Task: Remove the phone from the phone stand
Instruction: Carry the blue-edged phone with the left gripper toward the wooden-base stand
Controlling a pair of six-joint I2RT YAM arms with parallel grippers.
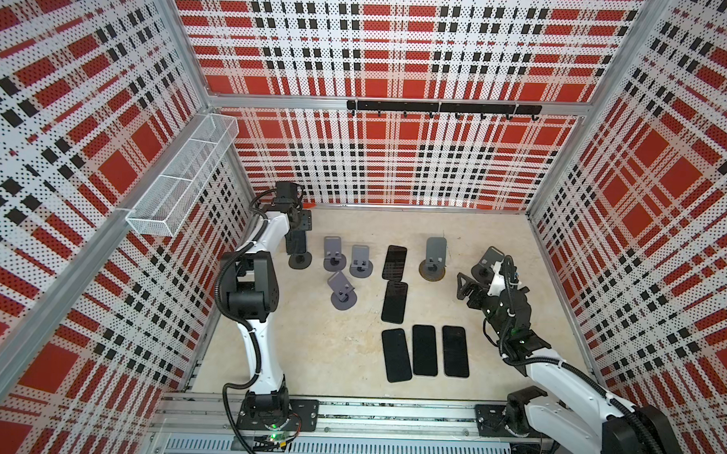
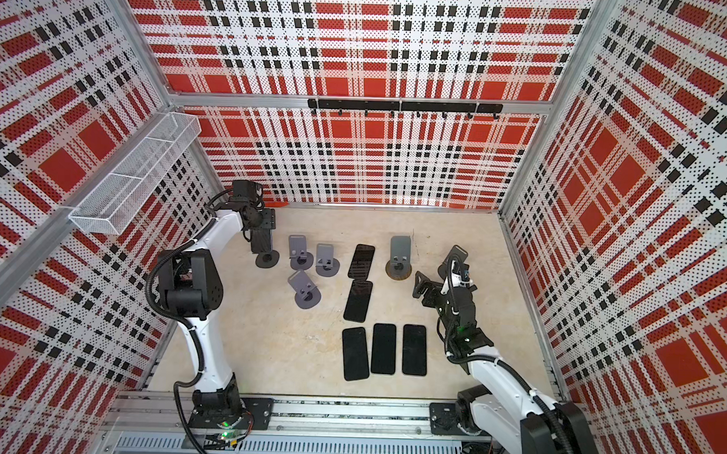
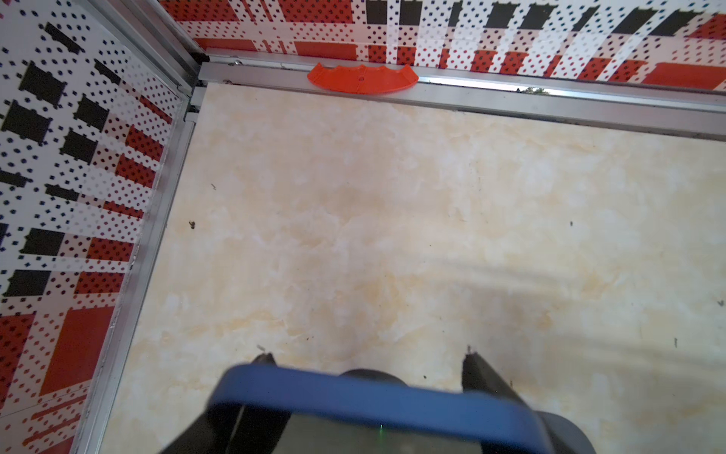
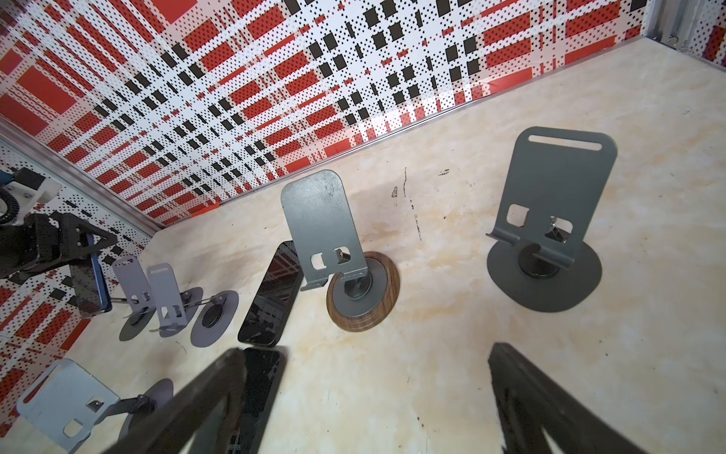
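The beige marble table (image 1: 307,359) carries everything. The right gripper (image 4: 367,351) has its fingers wide apart and empty. The left gripper (image 3: 367,355) is clamped on the blue-cased phone (image 3: 353,393), upright over the dark round-based phone stand (image 1: 300,261), far left.

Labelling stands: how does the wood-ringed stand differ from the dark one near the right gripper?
Base: the wood-ringed stand has a wood-grain rim; the dark stand a plain grey disc. Backplate: the dark stand has a slot near its top; the wood-ringed stand's top is solid. Both stand upright and empty, with two cutouts above the lip.
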